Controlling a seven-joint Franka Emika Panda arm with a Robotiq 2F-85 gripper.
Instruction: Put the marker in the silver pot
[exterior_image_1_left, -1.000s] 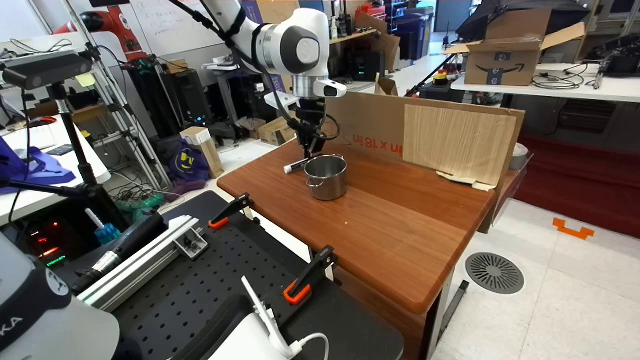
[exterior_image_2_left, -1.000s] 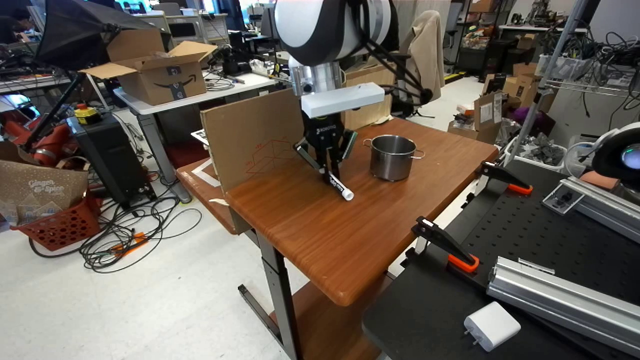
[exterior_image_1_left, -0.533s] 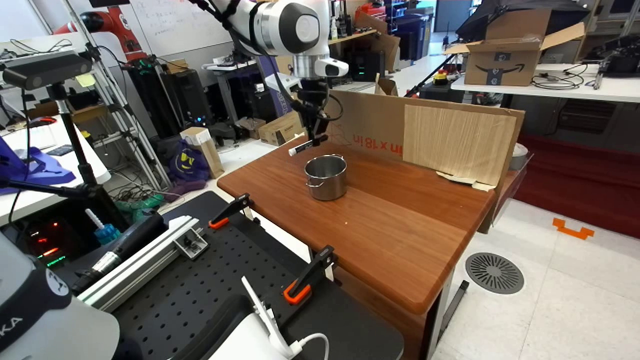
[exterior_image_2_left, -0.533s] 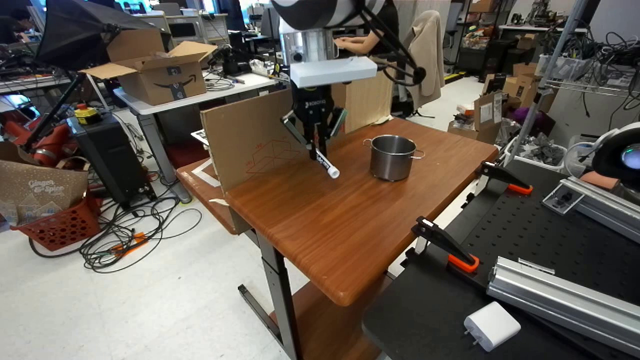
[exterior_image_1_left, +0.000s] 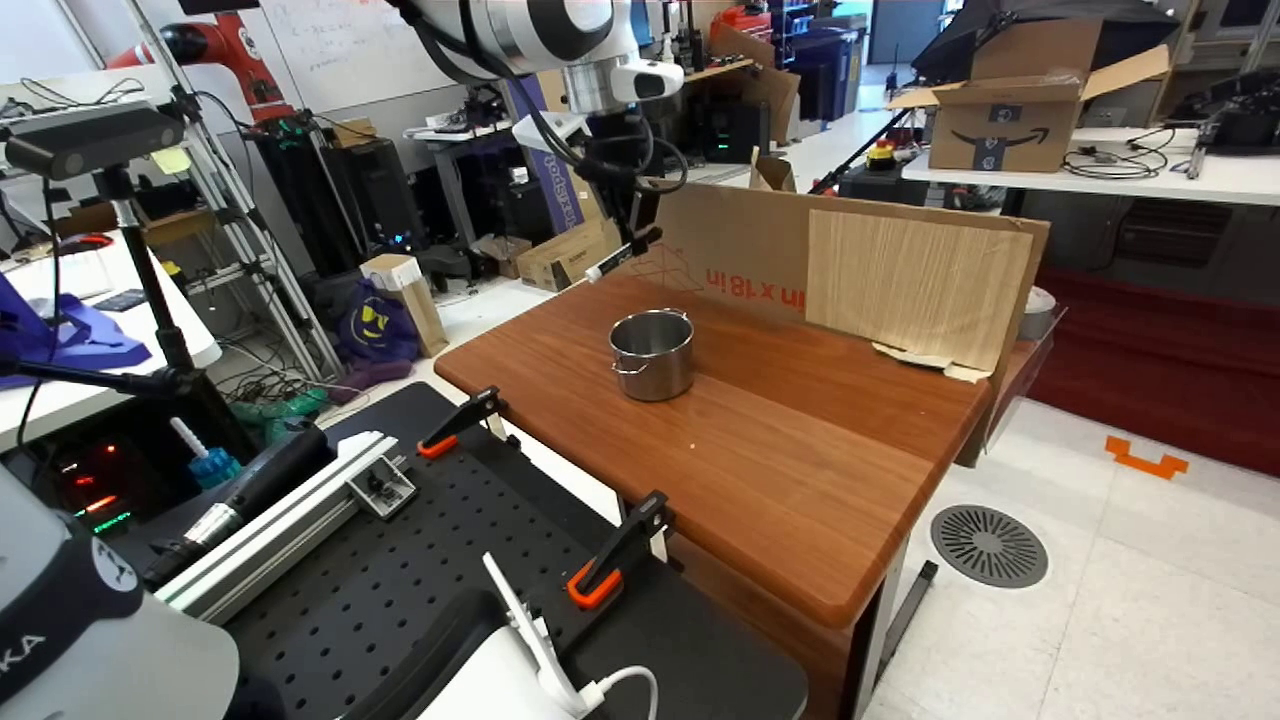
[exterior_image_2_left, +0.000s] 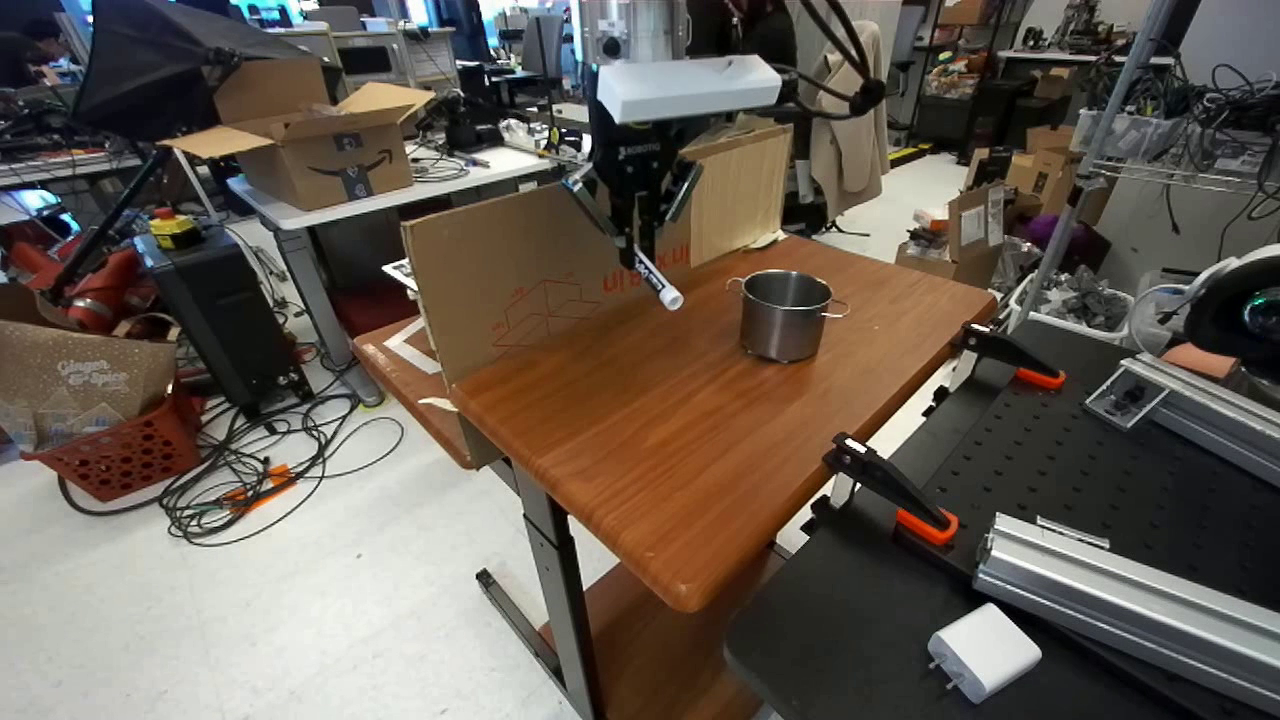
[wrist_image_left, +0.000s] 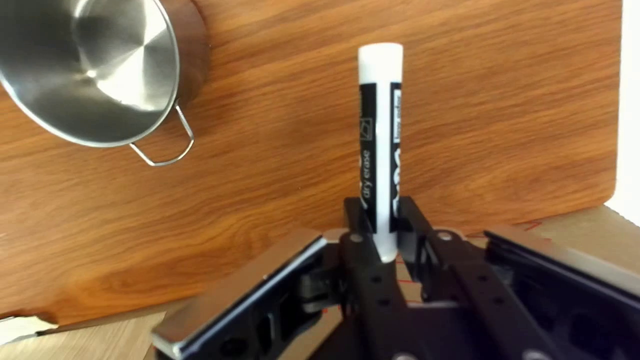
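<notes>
Holding the dry-erase marker (wrist_image_left: 381, 147) up in the air atm, jaws pinched on it near one end. Wrist view gives me the best look tbh: it's black & white, "dry erase" readable on it, white end (wrist_image_left: 381, 63) sticking out away from the jaws. In both exterior views it's tilted, w/ that white end lower than the gripped part, & the whole thing's above the table (exterior_image_2_left: 640, 450). The silver pot (exterior_image_2_left: 780, 325) stands upright on the table, near the marker but apart from it. Wrist view only gets part of the pot, upper left, w/ one wire handle (wrist_image_left: 191, 140) showing. Exact height of the marker over the table, can't tell, sry. A red-printed cardboard sheet (exterior_image_2_left: 530, 250) stands at the table's edge, & a wood-grain panel (exterior_image_1_left: 920, 290) is up against it. FWIW two black-and-orange clamps (exterior_image_1_left: 622, 552) sit at the edge of the black perforated board (exterior_image_1_left: 400, 570) next to the table. In an exterior view I've also got a white plug-in charger (exterior_image_2_left: 988, 652) lying near a metal rail (exterior_image_2_left: 1130, 605).
</notes>
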